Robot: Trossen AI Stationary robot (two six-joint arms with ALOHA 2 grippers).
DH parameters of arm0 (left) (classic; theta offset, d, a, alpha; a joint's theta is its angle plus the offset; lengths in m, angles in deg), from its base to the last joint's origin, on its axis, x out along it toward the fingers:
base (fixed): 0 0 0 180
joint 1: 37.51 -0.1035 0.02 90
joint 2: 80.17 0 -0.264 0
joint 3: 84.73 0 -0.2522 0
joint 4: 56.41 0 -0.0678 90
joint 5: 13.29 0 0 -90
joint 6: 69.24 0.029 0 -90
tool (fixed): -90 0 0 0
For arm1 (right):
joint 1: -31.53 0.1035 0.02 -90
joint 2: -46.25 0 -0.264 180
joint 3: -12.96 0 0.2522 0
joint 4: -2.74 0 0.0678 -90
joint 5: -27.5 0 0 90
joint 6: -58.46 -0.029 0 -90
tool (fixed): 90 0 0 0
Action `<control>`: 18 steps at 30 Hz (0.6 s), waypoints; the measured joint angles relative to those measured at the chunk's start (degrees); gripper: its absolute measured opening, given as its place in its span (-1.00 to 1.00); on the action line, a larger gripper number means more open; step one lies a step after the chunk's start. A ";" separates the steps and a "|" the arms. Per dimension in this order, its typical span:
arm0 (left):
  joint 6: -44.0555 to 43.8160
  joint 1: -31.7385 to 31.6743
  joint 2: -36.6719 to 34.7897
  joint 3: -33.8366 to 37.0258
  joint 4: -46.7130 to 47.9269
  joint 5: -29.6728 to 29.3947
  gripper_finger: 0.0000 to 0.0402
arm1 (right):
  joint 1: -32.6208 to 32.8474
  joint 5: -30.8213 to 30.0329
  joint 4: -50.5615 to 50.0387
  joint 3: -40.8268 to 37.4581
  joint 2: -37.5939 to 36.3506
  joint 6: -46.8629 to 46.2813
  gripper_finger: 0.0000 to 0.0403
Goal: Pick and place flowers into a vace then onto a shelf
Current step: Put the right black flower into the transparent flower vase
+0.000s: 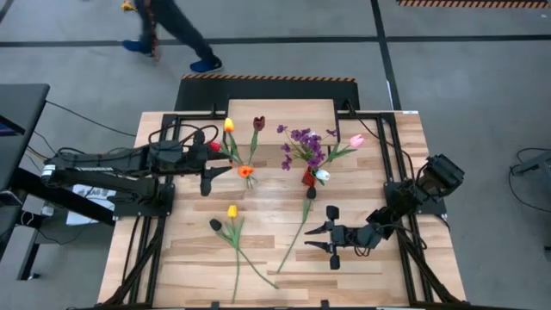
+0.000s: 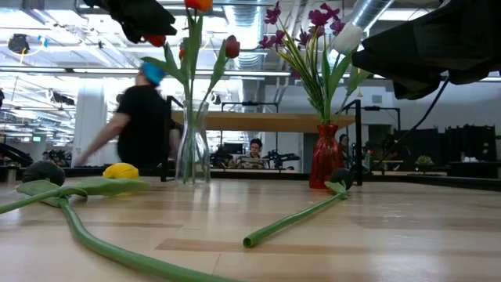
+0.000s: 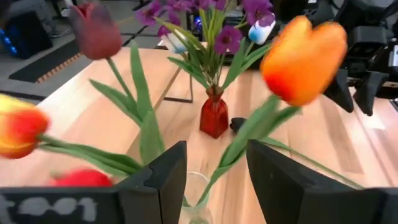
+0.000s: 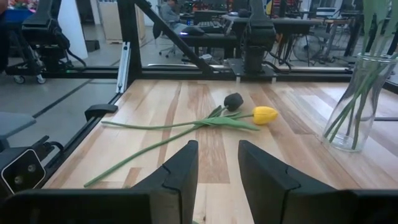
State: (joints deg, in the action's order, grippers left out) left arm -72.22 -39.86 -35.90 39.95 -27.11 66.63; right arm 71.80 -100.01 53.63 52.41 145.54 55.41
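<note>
Left gripper point(image 1: 207, 177): positioned over the clear glass vase; its two dark fingers point(image 3: 163, 179) are parted, with the green stem of the orange tulip seen in the gap between them — no contact with either finger can be confirmed.
Clear glass vase point(image 2: 192, 149): stood upright on the light wooden slatted table point(image 1: 267, 258), left of centre; an orange tulip point(image 1: 245, 171), a yellow-and-red tulip point(image 1: 229, 126), a dark maroon tulip point(image 1: 258, 123) and a red tulip point(image 1: 214, 146) are held in it.
Red glass vase point(image 2: 326, 157): stood upright to the right of the clear vase, well apart from it; a purple blossom sprig point(image 1: 303, 142), a white tulip point(image 1: 322, 175) and a pink tulip point(image 1: 356, 140) are held in it.
Right gripper point(image 1: 332, 243): held low near the table's front right, pointed toward the loose flowers; its fingers are set apart and nothing is seen between them.
Loose flowers, front left: a yellow tulip point(image 1: 232, 211) and a dark, near-black tulip point(image 1: 215, 225) are laid flat on the table, their long green stems crossing.
Loose flower, centre: a dark-headed tulip point(image 1: 310, 191) is laid flat beside the red vase, its stem running toward the table's front.
Shelf point(image 1: 282, 110): a light wood plank top on thin black legs — stood at the table's far edge, behind both vases; nothing is seen on it.
Background: a person in dark clothing point(image 2: 141, 125) is seen beyond the table.
</note>
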 joint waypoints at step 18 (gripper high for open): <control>3.79 5.17 -0.04 -11.39 9.66 1.39 -0.21 | -1.87 0.32 0.06 0.00 0.00 -4.19 -0.47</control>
State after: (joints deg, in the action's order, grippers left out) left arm -68.43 -34.69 -35.95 28.55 -17.45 68.02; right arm 69.93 -99.70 53.69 52.41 145.54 51.22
